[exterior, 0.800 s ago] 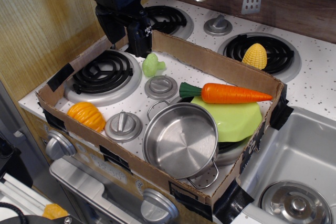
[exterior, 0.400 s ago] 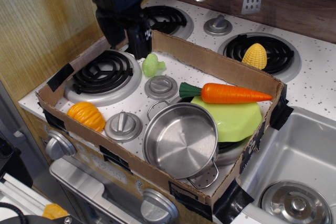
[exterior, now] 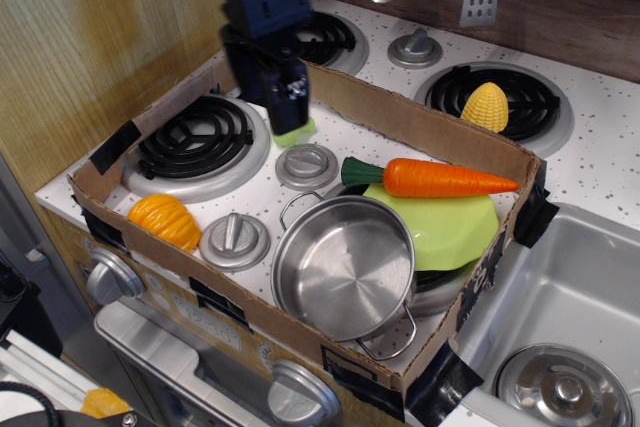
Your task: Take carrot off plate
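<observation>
No brand, label or legible writing on any item; a small white mark on the tool body is too small to read.

Left of frame: ridged orange pumpkin toy (exterior: 165,221), near the cardboard tray's (exterior: 400,119) front wall.
Upper centre-left: dark tool (exterior: 284,119), pointing down; its fingertips merge with the dark housing, so released or clenched cannot be told. A pale green toy (exterior: 299,131) shows only as a sliver behind it.
Centre: steel pot (exterior: 345,268), its rim covering the plate's near edge.
Centre-right: carrot (exterior: 438,179), lying across the far rim of the lime-green plate (exterior: 450,228), green stem end pointing left.
Upper right: yellow corn (exterior: 484,106) on a burner, outside the tray.
Lower right: sink, cut off by the frame edge.
</observation>
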